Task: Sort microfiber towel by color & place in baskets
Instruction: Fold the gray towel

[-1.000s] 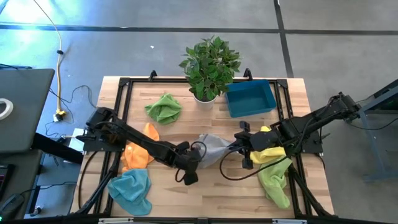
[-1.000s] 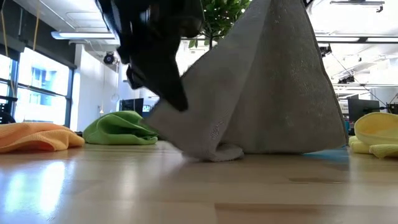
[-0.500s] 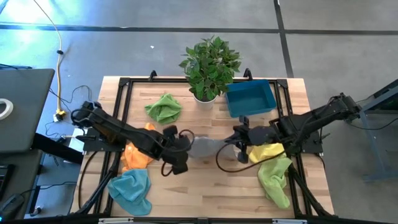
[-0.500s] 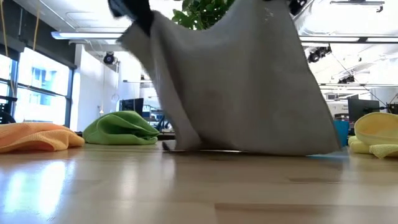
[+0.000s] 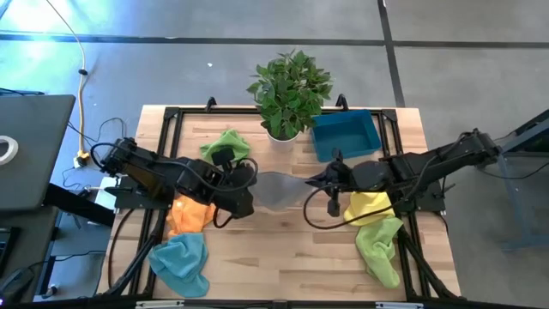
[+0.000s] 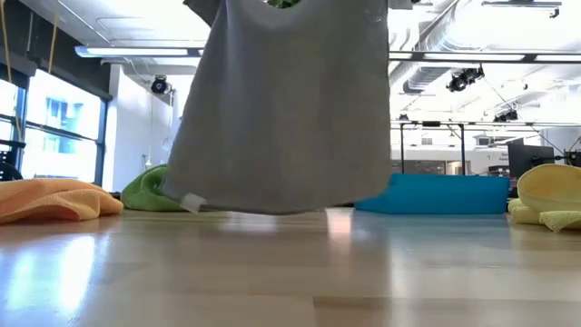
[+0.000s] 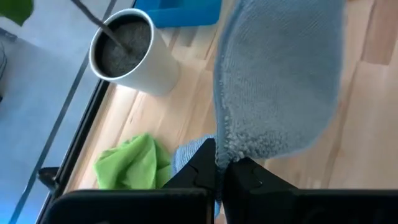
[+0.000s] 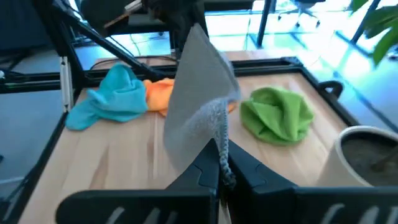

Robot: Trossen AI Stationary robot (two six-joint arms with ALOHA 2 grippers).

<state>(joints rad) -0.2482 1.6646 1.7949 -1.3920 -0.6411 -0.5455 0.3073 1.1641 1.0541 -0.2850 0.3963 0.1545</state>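
While I stretch a grey microfiber towel (image 5: 276, 189) between my two claws, it hangs above the middle of the light wooden table (image 5: 283, 257).

My left gripper (image 5: 243, 182) pinches one edge of the grey cloth with its fingers clamped tight, and my right gripper (image 5: 323, 184) pinches the opposite edge the same way. In the low view its lower hem hangs just above the wood. The shallow teal-blue rectangular plastic basket (image 5: 345, 135) sits at the far right of the table, beside the white pot of a leafy green plant (image 5: 289, 90). A crumpled green towel (image 5: 226, 148) lies near my left arm, an orange towel (image 5: 190, 210) and a light-blue towel (image 5: 180, 262) lie nearer the front left, and a yellow towel (image 5: 369, 208) rests on a lime-green towel (image 5: 380, 249) at the right.
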